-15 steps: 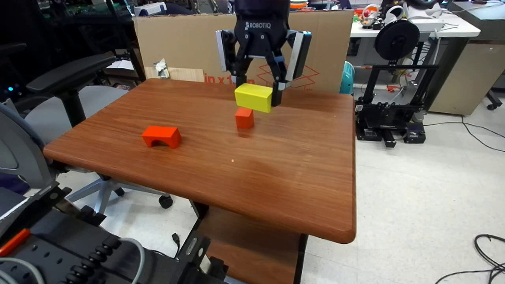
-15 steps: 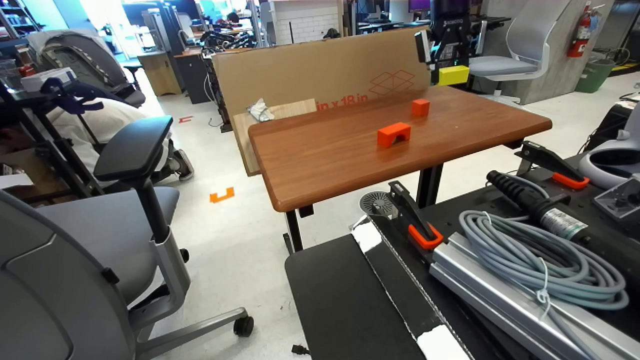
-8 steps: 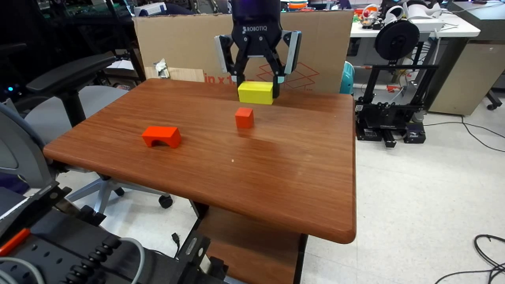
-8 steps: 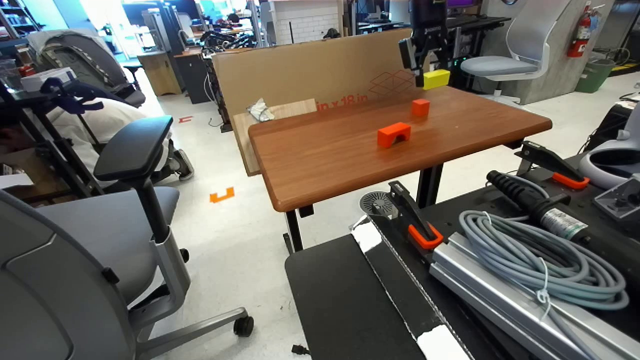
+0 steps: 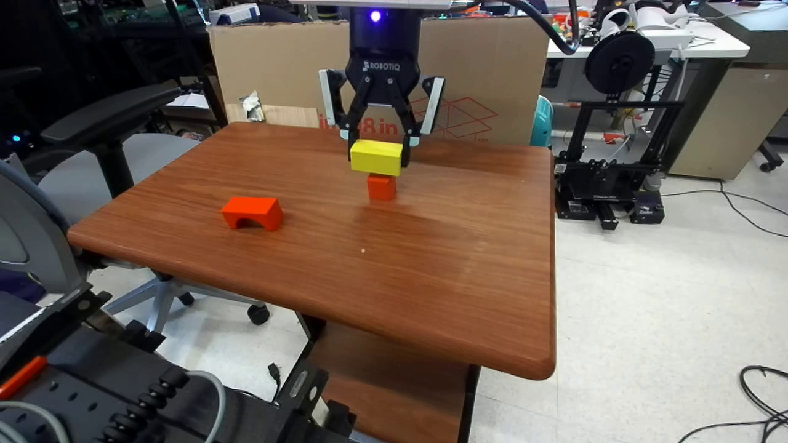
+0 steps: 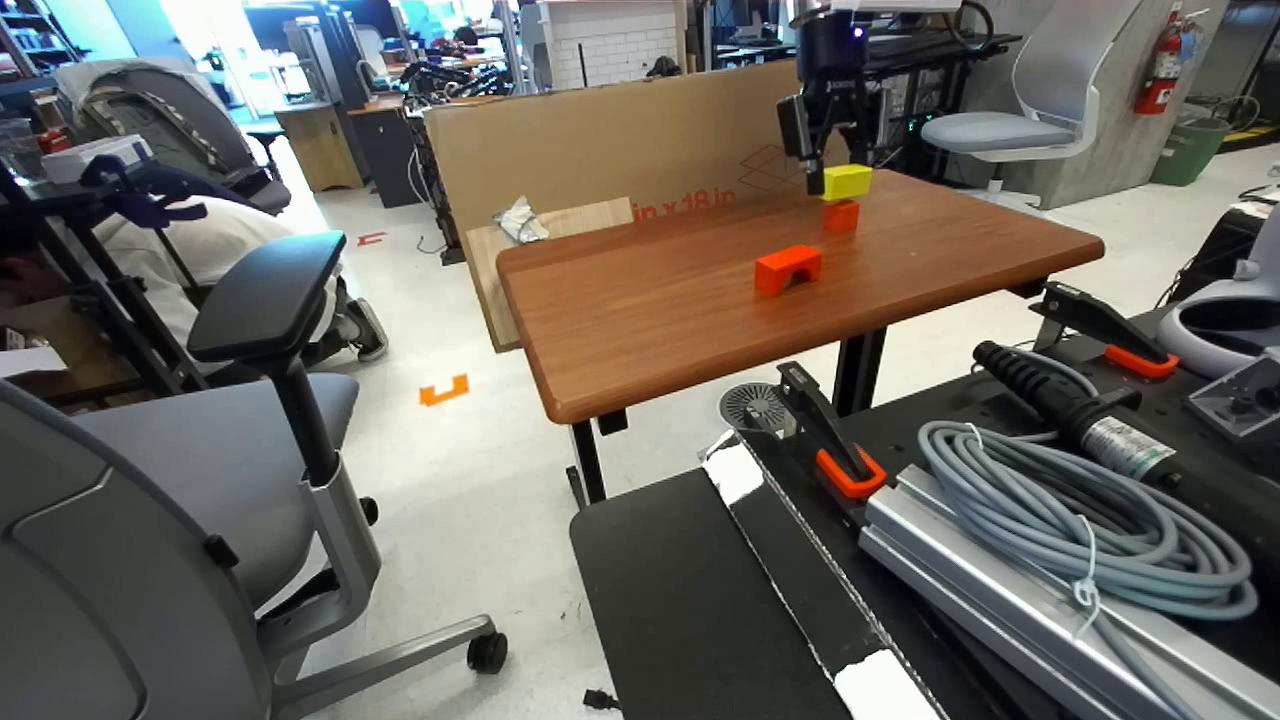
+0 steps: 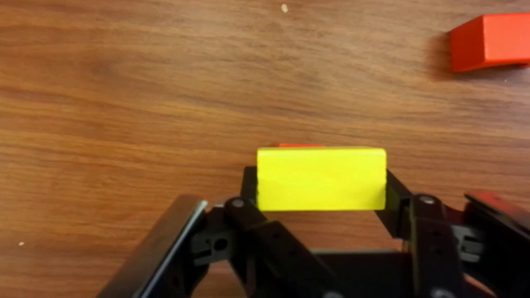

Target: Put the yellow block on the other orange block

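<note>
The yellow block (image 5: 376,158) is held level, its long side across, between the fingers of my gripper (image 5: 379,154); the gripper is shut on its two ends. The other orange block, a small cube (image 5: 381,188), stands on the table directly below it. In both exterior views the yellow block's lower edge covers the cube's top, also here (image 6: 841,218). I cannot tell whether they touch. In the wrist view the yellow block (image 7: 321,180) hides the cube except for a thin orange strip (image 7: 301,145) at its upper edge, left of its middle.
The flatter, arched orange block (image 5: 252,212) stands on the wooden table (image 5: 431,264), apart from the cube; it also shows in the wrist view (image 7: 505,39). A cardboard sheet (image 5: 277,67) stands along the table's back edge. A grey chair (image 6: 250,480) is beside the table.
My gripper has carried the yellow block over the small orange cube, moving left in both exterior views and lower in the last half second. The grip is unchanged, and both orange blocks stay in place.
</note>
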